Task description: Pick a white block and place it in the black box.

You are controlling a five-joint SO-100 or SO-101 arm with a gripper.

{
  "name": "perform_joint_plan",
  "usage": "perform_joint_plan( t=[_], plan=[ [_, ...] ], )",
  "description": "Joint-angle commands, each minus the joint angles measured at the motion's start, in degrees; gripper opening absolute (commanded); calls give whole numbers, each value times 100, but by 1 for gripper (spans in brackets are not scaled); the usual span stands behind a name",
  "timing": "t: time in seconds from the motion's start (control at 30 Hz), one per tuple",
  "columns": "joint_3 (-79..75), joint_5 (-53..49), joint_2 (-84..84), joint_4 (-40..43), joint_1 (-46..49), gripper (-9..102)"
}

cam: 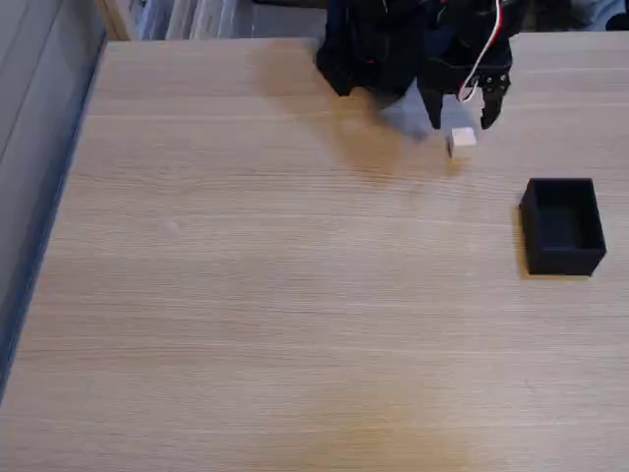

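Reaching down from the top edge of the fixed view, the black arm held its end effector just above the block, its two fingers spread apart to either side of the cube and clamped on nothing. That block sat on the light wood-grain tabletop near the far edge, while the box stood open-topped and well apart from it, lower and further right in the view. Red and white wires ran along the arm, and no brand, label or writing could be read anywhere.
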Motion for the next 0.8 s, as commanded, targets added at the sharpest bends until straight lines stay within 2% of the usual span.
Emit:
perform_joint_plan(
  t=[0.0,0.77],
  plan=[
    [-185,105,-149,-35,-44,27],
    [-272,545,-703,-114,-202,28]
  ],
)
